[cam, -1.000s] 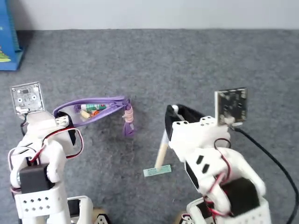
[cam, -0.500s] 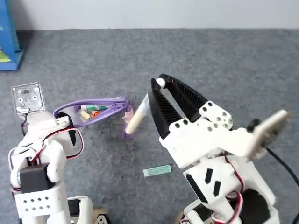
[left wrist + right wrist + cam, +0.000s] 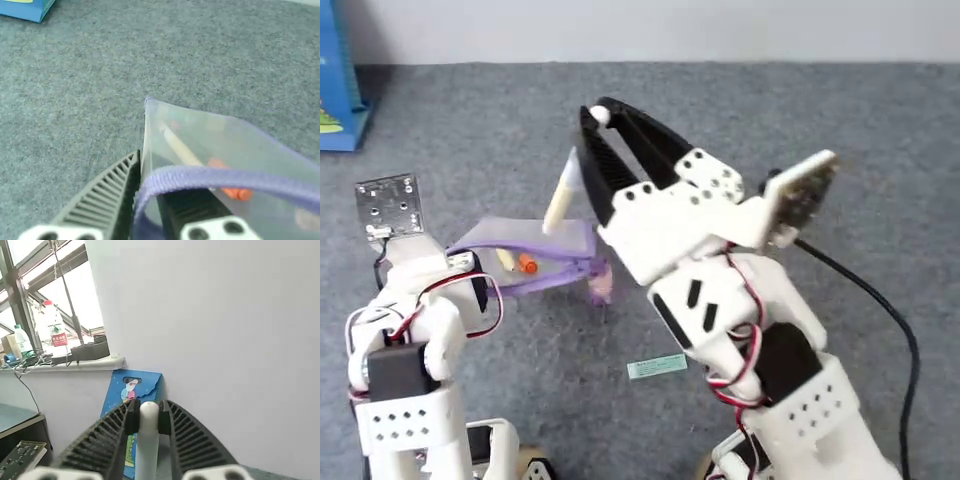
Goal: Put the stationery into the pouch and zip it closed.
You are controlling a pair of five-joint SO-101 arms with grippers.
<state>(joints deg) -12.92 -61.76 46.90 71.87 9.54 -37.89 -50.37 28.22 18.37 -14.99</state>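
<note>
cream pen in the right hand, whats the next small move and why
Probably lower the right hand a little so the cream pen slides lower end first into the pouch. The pen hangs clamped and tilted, with its lower end over the pouch, not yet inside. The left hand pinches the pouch's edge, which seems to hold its mouth open for the drop.
</note>
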